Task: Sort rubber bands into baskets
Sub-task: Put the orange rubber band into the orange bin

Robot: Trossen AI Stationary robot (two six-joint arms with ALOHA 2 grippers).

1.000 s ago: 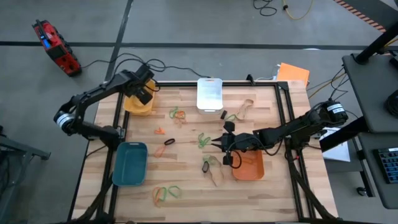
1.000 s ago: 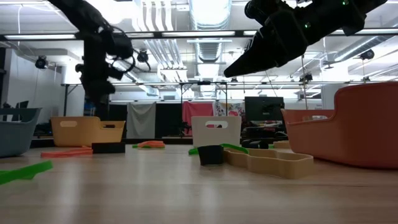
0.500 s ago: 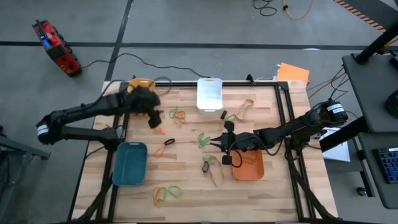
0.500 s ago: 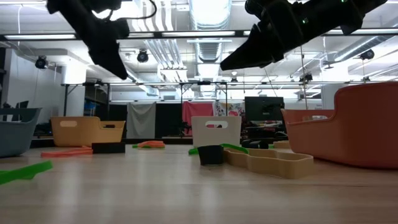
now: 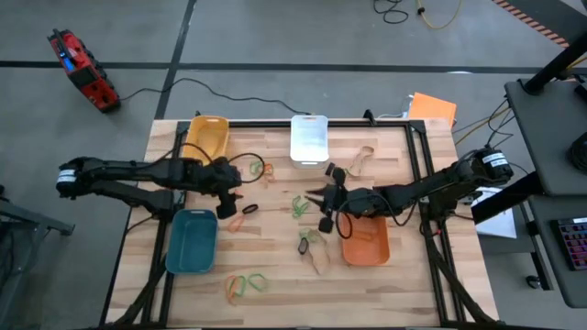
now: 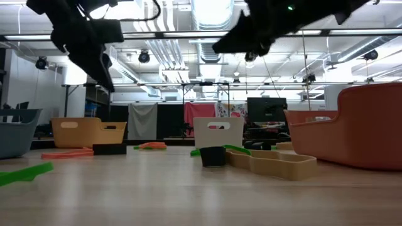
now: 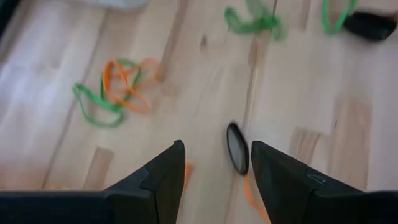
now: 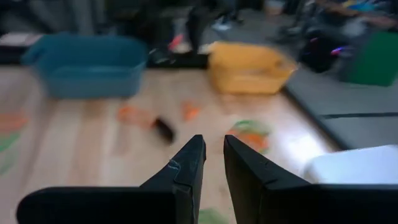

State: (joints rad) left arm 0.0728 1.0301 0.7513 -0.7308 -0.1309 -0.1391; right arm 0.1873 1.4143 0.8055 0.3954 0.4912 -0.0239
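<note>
Overhead, left fingers [image 7: 161, 180] spread above a thin black rubber loop [image 7: 237, 149]; right fingers [image 8: 186, 171] narrowly parted, empty.

No legible txt, labels, nos. or signs on any obj in any view.

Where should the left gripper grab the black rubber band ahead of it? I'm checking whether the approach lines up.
Take the black rubber band across its narrow width, coming straight down. It lies flat on the table as a slim oval with bare wood on both long sides, and the open left gripper already straddles that line.
</note>
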